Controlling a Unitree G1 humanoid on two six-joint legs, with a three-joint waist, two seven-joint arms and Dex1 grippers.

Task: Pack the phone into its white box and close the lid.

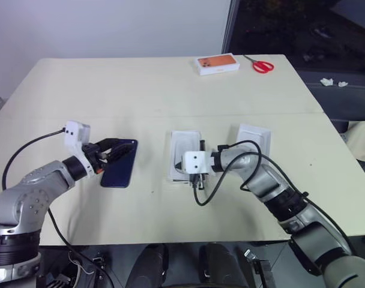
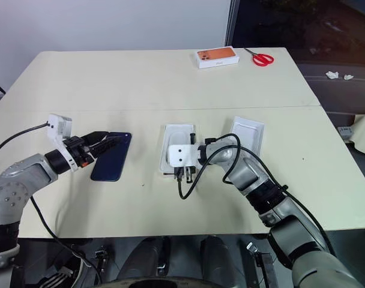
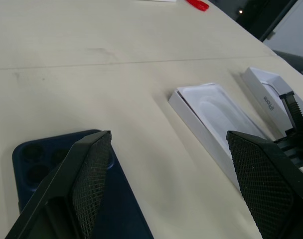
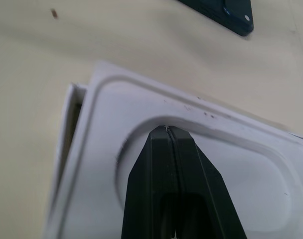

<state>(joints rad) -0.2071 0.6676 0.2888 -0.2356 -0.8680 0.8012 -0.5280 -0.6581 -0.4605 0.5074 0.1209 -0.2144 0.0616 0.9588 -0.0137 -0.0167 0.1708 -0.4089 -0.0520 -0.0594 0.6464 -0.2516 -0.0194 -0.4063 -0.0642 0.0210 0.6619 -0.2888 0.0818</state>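
The dark blue phone [image 1: 118,168] lies flat on the table at the left, back up, its camera cluster [image 3: 34,162] at the far end. My left gripper [image 1: 117,149] hovers open over the phone's far end, one finger [image 3: 89,172] above the phone and the other [image 3: 263,174] out over bare table. In the middle sits the white box [image 1: 172,157], covered by a white insert with an oval recess [image 4: 251,164]. My right gripper [image 4: 167,129] is shut, empty, its tip in that recess. The lid [image 1: 255,138] lies inside up just right of the box.
An orange-topped box [image 1: 217,63] and red-handled scissors [image 1: 262,65] lie at the table's far edge. A black cable [image 1: 209,192] loops from my right wrist onto the table in front of the white box. A seam [image 1: 80,117] runs across the tabletop.
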